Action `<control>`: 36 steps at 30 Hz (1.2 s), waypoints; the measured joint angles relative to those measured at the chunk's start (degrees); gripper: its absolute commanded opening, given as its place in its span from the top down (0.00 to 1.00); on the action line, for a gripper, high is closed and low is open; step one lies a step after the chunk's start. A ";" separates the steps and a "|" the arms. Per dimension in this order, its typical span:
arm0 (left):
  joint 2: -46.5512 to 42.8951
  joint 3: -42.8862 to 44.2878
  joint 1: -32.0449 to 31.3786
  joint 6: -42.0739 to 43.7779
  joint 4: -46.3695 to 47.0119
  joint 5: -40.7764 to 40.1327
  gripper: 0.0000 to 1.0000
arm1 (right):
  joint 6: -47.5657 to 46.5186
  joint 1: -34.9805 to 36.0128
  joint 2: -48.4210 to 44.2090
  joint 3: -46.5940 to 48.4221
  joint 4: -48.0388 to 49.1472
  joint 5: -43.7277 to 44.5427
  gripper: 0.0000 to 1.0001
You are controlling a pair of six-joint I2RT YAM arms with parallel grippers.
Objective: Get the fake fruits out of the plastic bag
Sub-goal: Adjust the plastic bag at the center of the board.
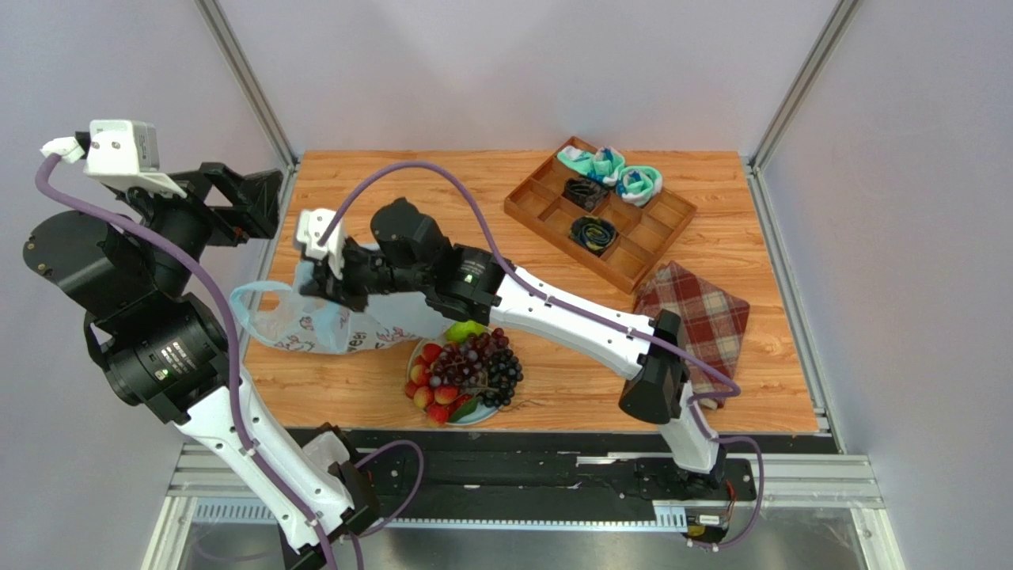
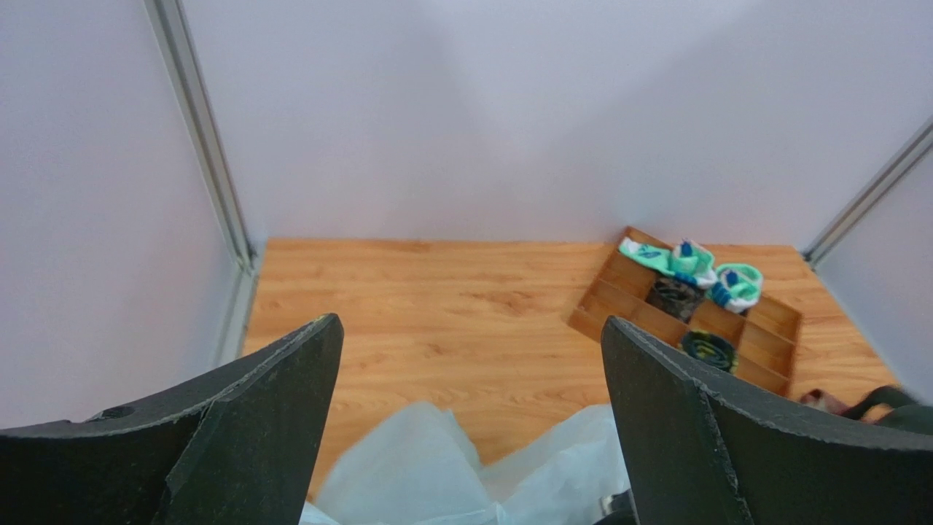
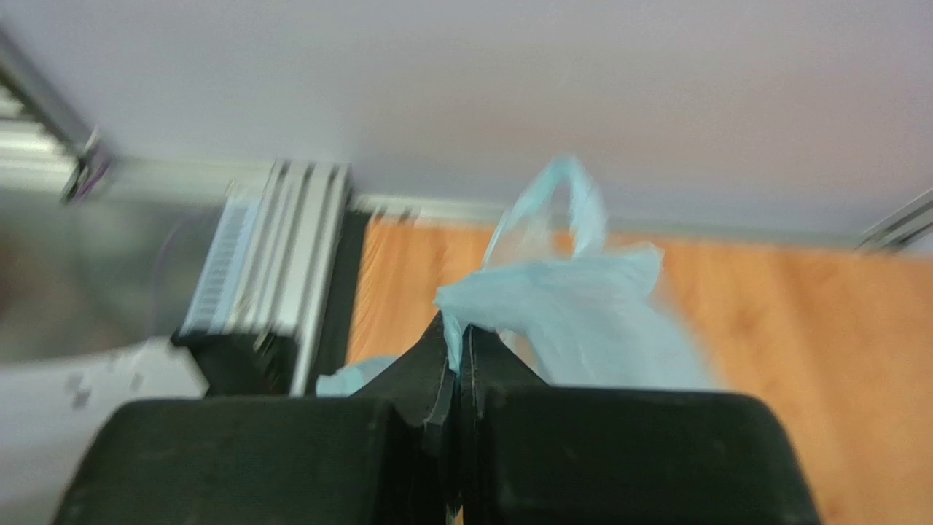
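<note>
Left gripper: raised at the far left of the table, above the left edge. Its two fingers stand wide apart and nothing is between them.
Right gripper: the arm reaches across to the left side. The jaws are pressed together on a fold of the plastic bag. The wrist view is blurred, but the pale-blue film comes out right at the fingertips.
Plastic bag: it hangs crumpled from the right gripper over the near left part of the table, between the left edge and the fruits. One loop handle points to the left edge. The far side of the bag is the part that is pinched.
Fake fruits: they are in one heap outside the bag, close to the near edge and just right of the bag.
Heap, parts: the red fruits are on the left, the dark grape bunch on the right, and a green fruit on the far side, partly under the right arm.
Wooden tray: it is on the far right and has compartments. Teal-white rolled socks are in its far compartments, and dark items in two others.
Plaid cloth: red, on the right, just near of the tray.
</note>
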 measured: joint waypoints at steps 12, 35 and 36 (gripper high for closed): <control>1.40 -45.64 0.07 -1.42 -25.03 0.46 0.48 | 6.67 -3.30 -7.21 -22.64 -17.07 -8.26 1.00; -3.56 -17.62 -11.52 4.96 -29.79 5.53 1.00 | 20.09 -9.49 -9.18 -18.97 -13.75 -7.04 1.00; -4.15 -18.47 -11.52 5.77 -30.29 5.84 1.00 | 20.46 -9.86 -8.74 -18.62 -13.60 -6.93 1.00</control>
